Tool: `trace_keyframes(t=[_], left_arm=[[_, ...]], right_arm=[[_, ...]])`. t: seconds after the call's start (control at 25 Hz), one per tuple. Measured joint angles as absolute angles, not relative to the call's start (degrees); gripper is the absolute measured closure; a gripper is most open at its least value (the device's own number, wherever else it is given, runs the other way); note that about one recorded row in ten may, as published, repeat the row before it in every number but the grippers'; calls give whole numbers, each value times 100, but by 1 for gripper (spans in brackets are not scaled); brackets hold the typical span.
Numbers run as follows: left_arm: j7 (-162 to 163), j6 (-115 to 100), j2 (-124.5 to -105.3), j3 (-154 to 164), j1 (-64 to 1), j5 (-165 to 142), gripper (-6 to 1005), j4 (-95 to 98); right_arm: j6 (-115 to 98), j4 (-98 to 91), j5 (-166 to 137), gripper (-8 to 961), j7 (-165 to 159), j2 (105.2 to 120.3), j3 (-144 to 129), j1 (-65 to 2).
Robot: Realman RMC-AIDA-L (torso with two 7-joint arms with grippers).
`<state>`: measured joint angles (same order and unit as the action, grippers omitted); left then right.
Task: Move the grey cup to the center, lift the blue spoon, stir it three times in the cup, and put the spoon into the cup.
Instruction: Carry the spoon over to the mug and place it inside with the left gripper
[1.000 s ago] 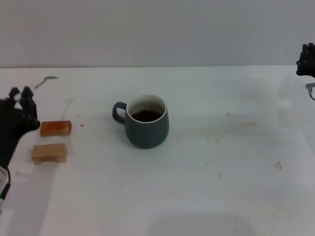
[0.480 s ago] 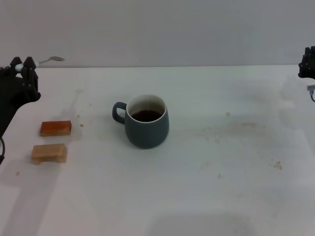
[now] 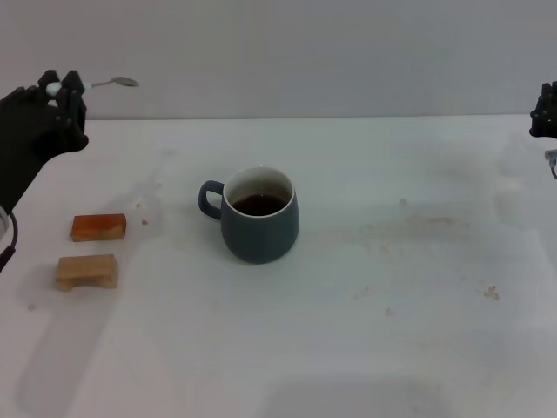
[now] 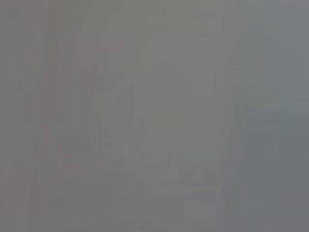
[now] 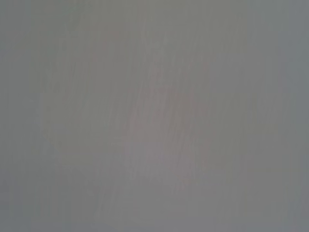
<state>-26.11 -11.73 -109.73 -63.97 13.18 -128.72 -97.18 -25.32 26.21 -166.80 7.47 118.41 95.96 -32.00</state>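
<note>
The grey cup [image 3: 258, 215] stands upright near the middle of the white table, handle toward the left, dark brown liquid inside. High at the far left of the head view, my left gripper [image 3: 63, 94] is shut on the blue spoon [image 3: 103, 84], whose silver bowl sticks out to the right, well above the table and far left of the cup. My right gripper [image 3: 545, 111] hangs at the far right edge, apart from everything. Both wrist views show only a blank grey field.
Two small wooden blocks lie at the left: an orange-brown block [image 3: 98, 227] and a paler block [image 3: 87, 271] in front of it. Crumbs and faint stains [image 3: 409, 228] mark the table to the right of the cup.
My left gripper has risen and shifted slightly right with the spoon, from already above the table to higher above it. The cup and right arm have not moved.
</note>
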Motion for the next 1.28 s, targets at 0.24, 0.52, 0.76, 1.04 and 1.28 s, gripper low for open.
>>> trace_keyframes(t=[0.24,0.52,0.76,1.04,1.28], left_arm=[[-2622,-420,-10985,-6604,1316,-12884,817,-10091],[-2715,896,-11042,-7034,1264,-12887,817,-10648],[-3069,2171,-11392,-7549,1229,-12878,817,-11027],[-3470,3520,-11767,-8087,1050,-12813,817,-11239],[-3491,3998,-11778,-8198,811,-12774,817,-11193]], right_arm=[[-2531,2615,-16680,886,738,11843,9598,-3174],[-2531,2594,-16681,886,710,11865,9598,-3163],[-2520,2593,-16681,886,710,11872,9598,-3164],[-2515,2592,-16681,886,712,11884,9596,-3164],[-2497,2615,-16682,887,708,11891,9564,-3151]])
